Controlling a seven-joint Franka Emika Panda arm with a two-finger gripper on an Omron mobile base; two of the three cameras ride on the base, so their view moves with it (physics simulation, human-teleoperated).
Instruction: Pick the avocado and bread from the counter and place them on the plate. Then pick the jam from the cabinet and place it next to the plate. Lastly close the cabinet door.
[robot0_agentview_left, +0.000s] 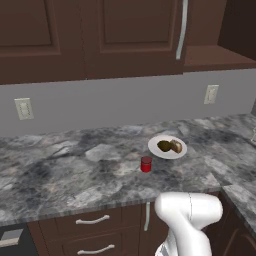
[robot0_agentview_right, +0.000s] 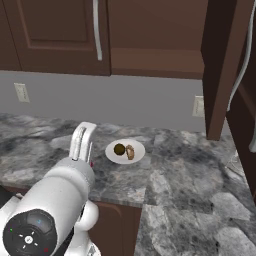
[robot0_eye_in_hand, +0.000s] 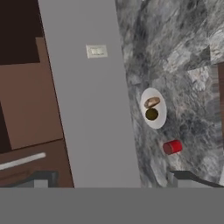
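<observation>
Avocado (robot0_agentview_left: 164, 146) and bread (robot0_agentview_left: 176, 146) on plate (robot0_agentview_left: 167, 154); jam (robot0_agentview_left: 146, 164) stands on surface (robot0_agentview_left: 75, 170) just beside plate, at its 7 o'clock. I judge cabinet door (robot0_agentview_right: 220, 65) last. Fingers (robot0_eye_in_hand: 43, 178) spread, empty. Next I swing to door edge, push shut

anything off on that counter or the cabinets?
One thing: the cabinet door at the right stands swung open, edge-on over the counter. Otherwise tidy: avocado and bread sit on the plate, the red jam jar stands upright beside it, nothing spilled.
</observation>
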